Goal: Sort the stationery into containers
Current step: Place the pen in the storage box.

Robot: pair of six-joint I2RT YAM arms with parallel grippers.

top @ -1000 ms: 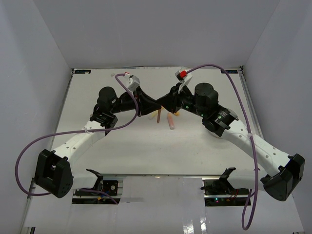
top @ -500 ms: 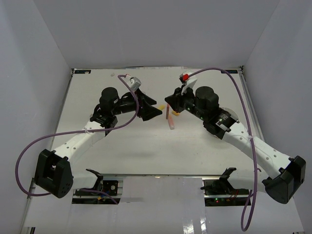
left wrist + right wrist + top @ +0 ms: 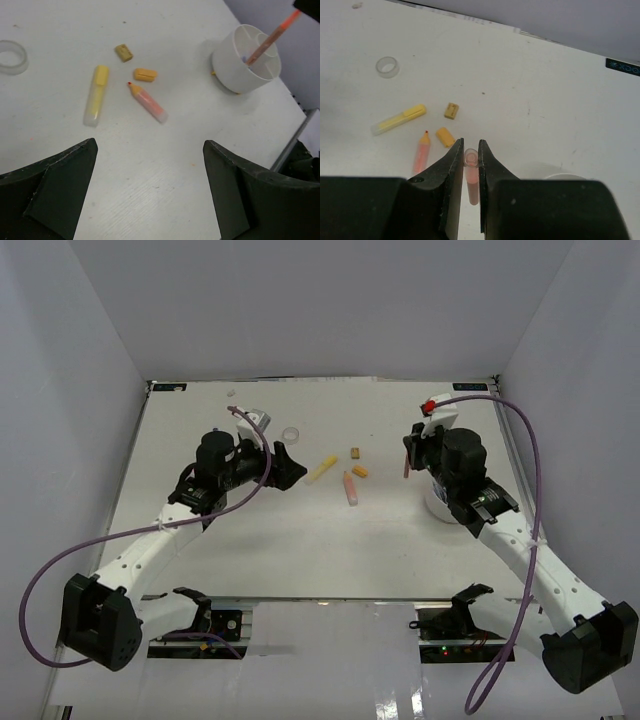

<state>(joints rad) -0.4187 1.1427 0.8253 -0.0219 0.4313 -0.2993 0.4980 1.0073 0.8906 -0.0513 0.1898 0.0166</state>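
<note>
White tabletop [image 3: 250,550] w/ pale grey walls [image 3: 300,310] on three sides is carrying everything.

Round white tub [image 3: 234,75], low-walled w/ inner dividers, is sitting at the right side of the table. From above, the right arm's wrist is covering most of it, so only part of the rim is showing there. Right gripper [image 3: 470,145] is hovering beside the tub, fingers pinched tight on a thin orange pen [image 3: 272,36]. Pen is hanging tilted, lower end in the air outside the tub.

Left gripper [image 3: 150,145] is hovering left of centre, jaws spread wide, gripping nothing, facing the loose items.

Rest of the stationery is lying flat mid-table, btwn the two grippers:
- yellow highlighter [image 3: 96,95], bright at one end, paler at the other
- uncapped orange marker [image 3: 147,101] near it, at an angle to it, not touching
- small orange cap [image 3: 145,74] just beside the marker's tip
- tan eraser [image 3: 123,52], a little block, near the cap on the far side
- clear tape ring [image 3: 12,56], well apart from the others, nearer the left arm

Purple cables [image 3: 520,440] are looping off both arms, outside the area w/ the items.
</note>
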